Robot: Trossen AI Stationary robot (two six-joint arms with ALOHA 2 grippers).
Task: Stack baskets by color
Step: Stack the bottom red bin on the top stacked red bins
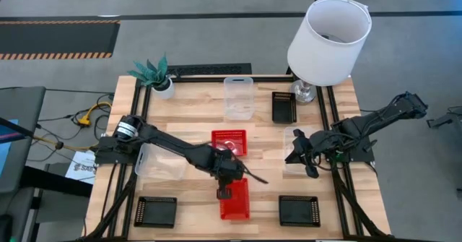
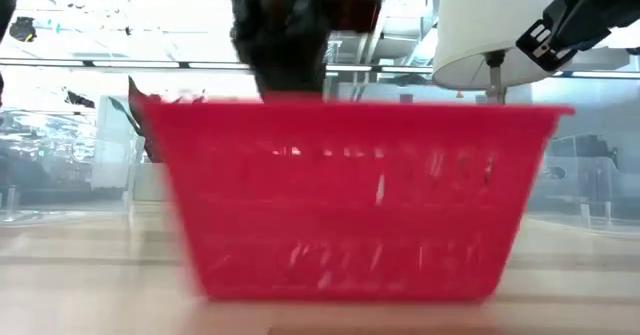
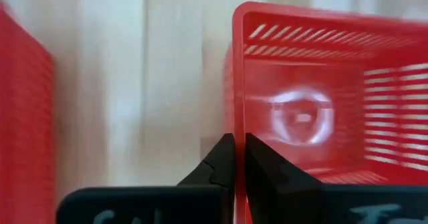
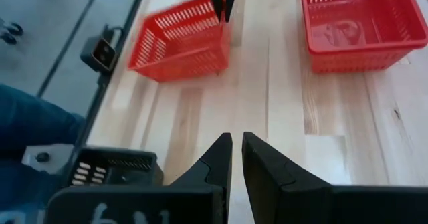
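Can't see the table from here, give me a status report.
Left gripper shut on front red basket rim. Right gripper hovering empty at right side. Second red basket mid-table. Nothing blocking.

The counter [image 1: 195,119] is pale blond wood in lengthwise planks, framed in black. Two red baskets show slotted walls: one near the front edge [image 1: 234,199], one at mid-counter [image 1: 229,141]. Three black baskets have perforated walls: near left [image 1: 155,211], near right [image 1: 299,210], and far right [image 1: 284,106]. Clear see-through baskets sit far centre [image 1: 239,97], left [image 1: 160,163] and right [image 1: 295,142]. The lampshade [image 1: 329,40] is plain white on a silvery base. The plant [image 1: 153,72] has green spiky leaves in a white pot. Both arms and the left tool [image 3: 239,174] and right tool [image 4: 236,167] are matte black.
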